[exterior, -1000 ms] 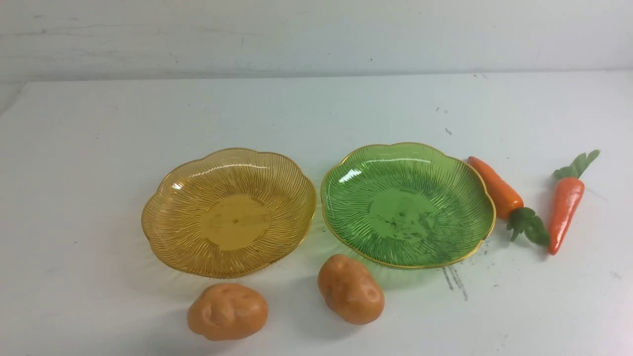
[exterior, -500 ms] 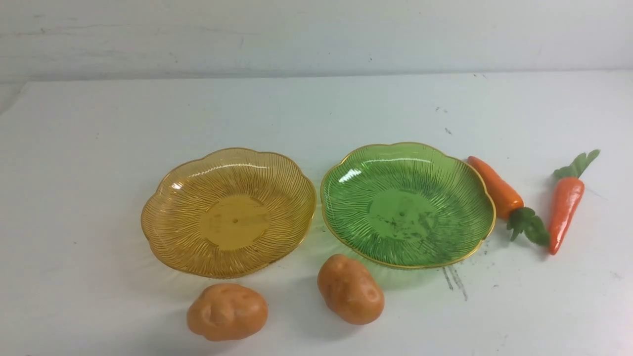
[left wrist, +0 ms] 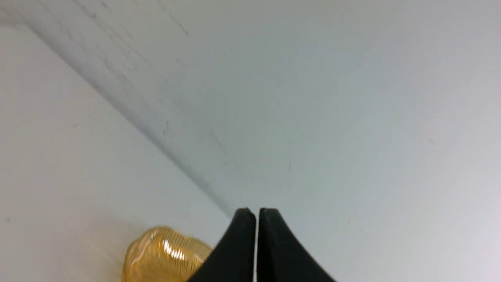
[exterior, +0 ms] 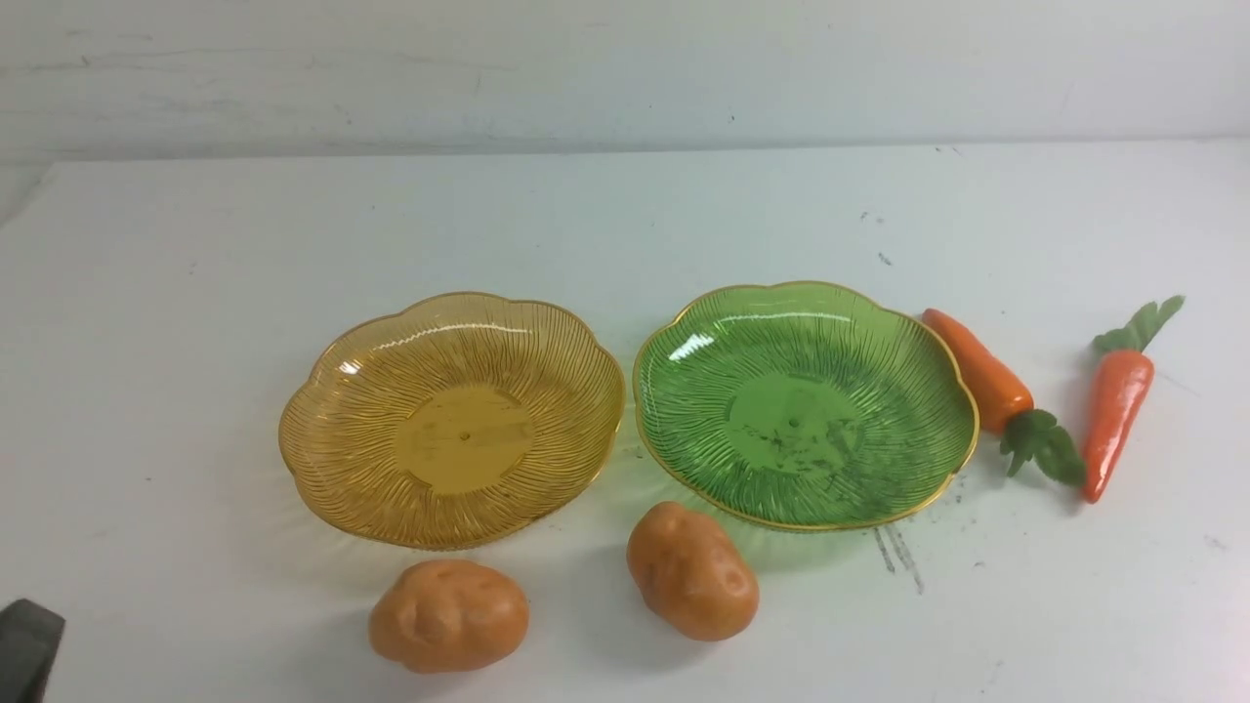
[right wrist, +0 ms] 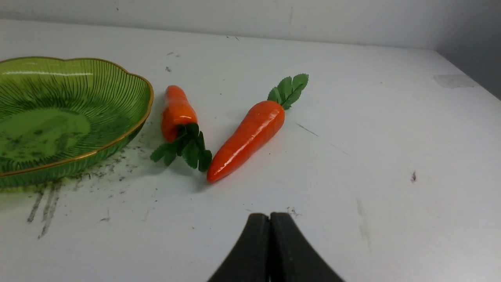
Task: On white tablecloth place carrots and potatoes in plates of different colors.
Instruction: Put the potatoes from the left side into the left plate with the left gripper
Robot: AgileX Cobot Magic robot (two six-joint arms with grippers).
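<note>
The amber plate [exterior: 451, 420] and green plate [exterior: 801, 410] sit side by side on the white tablecloth [exterior: 625, 225]. One potato [exterior: 449, 615] lies at amber's 6 o'clock, the second potato [exterior: 691, 571] at green's 7 o'clock, and the inner carrot [exterior: 979, 371] and outer carrot [exterior: 1115, 405] at green's 3 o'clock. The left gripper [left wrist: 256, 213] and right gripper [right wrist: 269, 215] are pinched closed, empty. The dark shape [exterior: 24, 649] at the front view's 8 o'clock is perhaps the left arm.

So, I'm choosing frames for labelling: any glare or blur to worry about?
Front view: white glare streaks on the amber plate and green plate, otherwise clear. Left wrist view: soft, amber plate blurred. Right wrist view: sharpest; shine on the carrot beside the green plate.
</note>
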